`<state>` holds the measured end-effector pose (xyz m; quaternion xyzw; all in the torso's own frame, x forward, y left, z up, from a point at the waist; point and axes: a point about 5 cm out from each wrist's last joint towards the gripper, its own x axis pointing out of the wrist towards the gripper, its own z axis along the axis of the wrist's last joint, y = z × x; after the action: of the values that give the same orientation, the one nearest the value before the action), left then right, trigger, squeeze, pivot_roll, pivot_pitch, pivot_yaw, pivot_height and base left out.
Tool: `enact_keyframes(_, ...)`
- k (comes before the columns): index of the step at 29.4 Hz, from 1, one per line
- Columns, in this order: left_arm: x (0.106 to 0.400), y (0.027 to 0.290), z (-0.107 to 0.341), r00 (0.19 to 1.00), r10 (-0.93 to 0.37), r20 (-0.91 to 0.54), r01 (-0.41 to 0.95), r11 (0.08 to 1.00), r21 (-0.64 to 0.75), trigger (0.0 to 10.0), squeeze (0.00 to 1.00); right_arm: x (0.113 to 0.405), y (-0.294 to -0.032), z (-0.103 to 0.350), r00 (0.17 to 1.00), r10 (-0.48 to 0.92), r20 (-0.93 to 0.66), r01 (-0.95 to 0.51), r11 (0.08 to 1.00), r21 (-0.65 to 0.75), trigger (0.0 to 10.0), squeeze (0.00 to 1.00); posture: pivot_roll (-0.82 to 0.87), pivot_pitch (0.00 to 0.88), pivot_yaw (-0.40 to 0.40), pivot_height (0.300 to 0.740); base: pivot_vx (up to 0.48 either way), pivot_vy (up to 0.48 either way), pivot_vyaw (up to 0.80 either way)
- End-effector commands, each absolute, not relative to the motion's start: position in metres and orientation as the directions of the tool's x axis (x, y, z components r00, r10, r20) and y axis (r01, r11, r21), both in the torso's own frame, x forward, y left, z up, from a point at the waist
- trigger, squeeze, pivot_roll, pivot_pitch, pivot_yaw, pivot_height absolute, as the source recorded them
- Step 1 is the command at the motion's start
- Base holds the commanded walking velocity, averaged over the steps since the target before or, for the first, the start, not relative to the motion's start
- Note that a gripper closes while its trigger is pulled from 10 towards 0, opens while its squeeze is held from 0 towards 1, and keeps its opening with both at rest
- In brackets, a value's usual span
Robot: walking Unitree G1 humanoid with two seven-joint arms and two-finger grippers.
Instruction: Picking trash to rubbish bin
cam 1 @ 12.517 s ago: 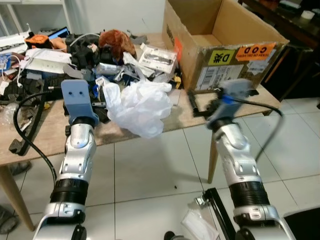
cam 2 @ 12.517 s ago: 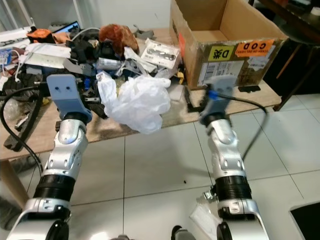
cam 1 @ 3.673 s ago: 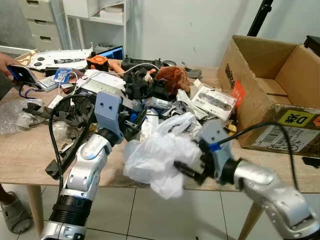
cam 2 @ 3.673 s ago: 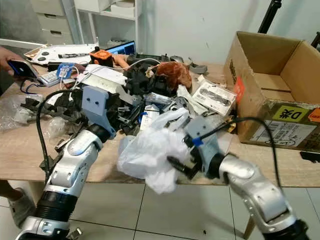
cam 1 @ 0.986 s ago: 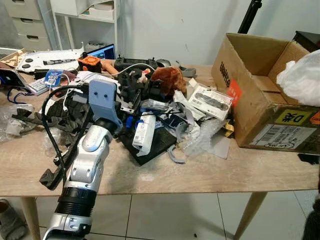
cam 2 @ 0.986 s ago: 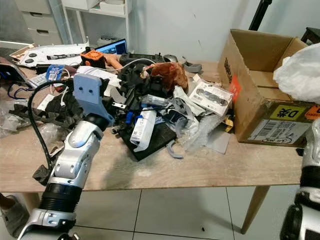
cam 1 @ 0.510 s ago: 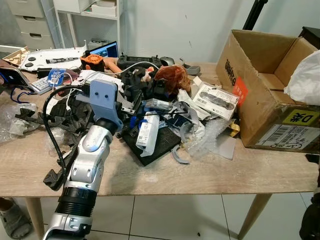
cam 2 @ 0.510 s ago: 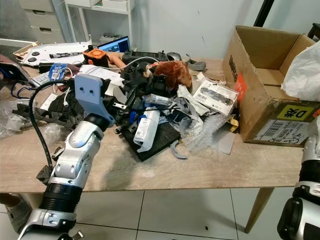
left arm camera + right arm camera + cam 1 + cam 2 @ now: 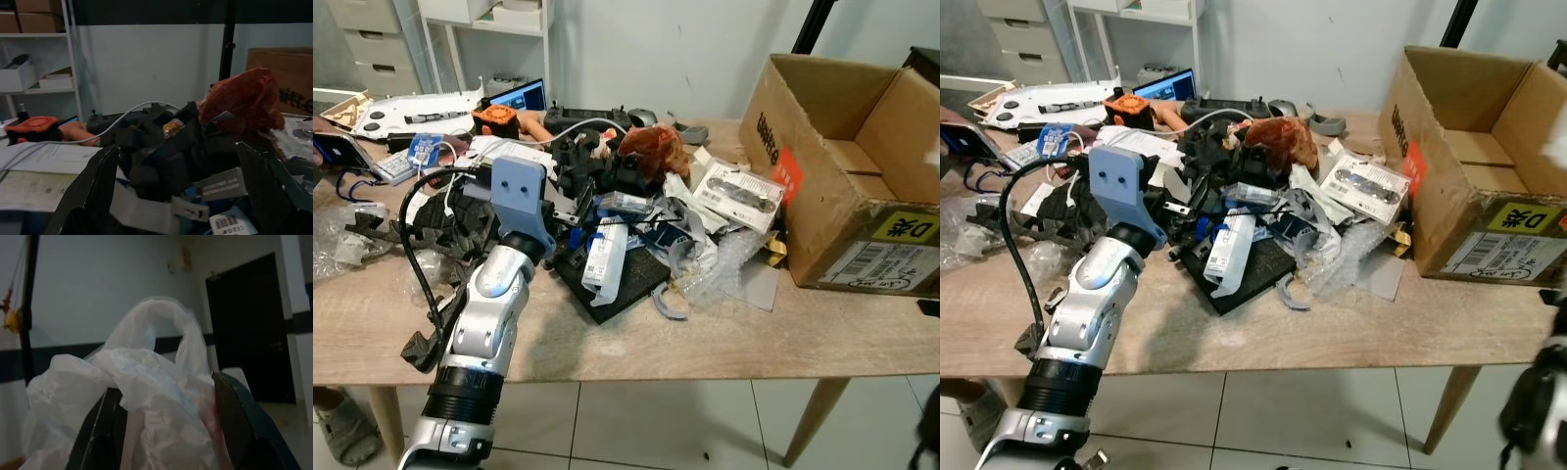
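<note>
Crumpled white plastic bag [image 9: 146, 421] pinched between the two long black fingers [image 9: 234, 426] of the right gripper [image 9: 164, 431]; jaws clenched on it, bag bulging out past the tips, lifted against a pale wall and a dark doorway. Sliver of white at the far right edge of the left eye view, above the open brown cardboard box [image 9: 842, 186]; cannot tell whether that is the bag.

Left gripper [image 9: 181, 196] raised over the light wooden tabletop [image 9: 636, 343], silver forearm angled up from the front edge, blue-grey wrist housing at its top. Jaws released, fingers [image 9: 98, 191] spread wide apart, nothing between them. Ahead of the fingers: heap of black plastic parts [image 9: 161, 152], reddish-brown crumpled plastic bag behind it, white cable [image 9: 132, 110] arching over.

Clutter piled mid-tabletop: white carton with barcode [image 9: 605, 257] lying on a flat black panel [image 9: 622, 279], clear bubble wrap [image 9: 729, 269] just beside it, blister-packed item [image 9: 741, 194] near the box. Orange-and-black tool [image 9: 494, 119] and laptop screen [image 9: 521, 96] toward the back. Cardboard box on the right end, flaps up, orange sticker on its side. A person's hand holding a phone [image 9: 335, 152] at the far left edge.
</note>
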<state>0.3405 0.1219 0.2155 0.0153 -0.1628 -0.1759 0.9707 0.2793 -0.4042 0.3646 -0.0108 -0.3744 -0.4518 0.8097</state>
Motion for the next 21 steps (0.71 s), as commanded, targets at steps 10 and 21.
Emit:
enact_keyframes(10,0.339,0.114,0.208,0.884,-0.370,0.285,0.362,0.928,0.084,10.0,0.00,0.292,-0.407,0.331,0.400,-0.748,0.530,0.759,0.594,0.266,10.0,0.00,0.00,0.155,-0.052,0.740,0.000,0.000,0.00)
enact_keyframes(21,0.341,0.110,0.208,0.880,-0.382,0.283,0.374,0.923,0.085,10.0,0.00,0.330,-0.384,0.302,0.742,-0.562,0.366,0.568,0.817,0.103,10.0,0.00,0.00,0.157,-0.041,0.740,0.000,0.000,0.00)
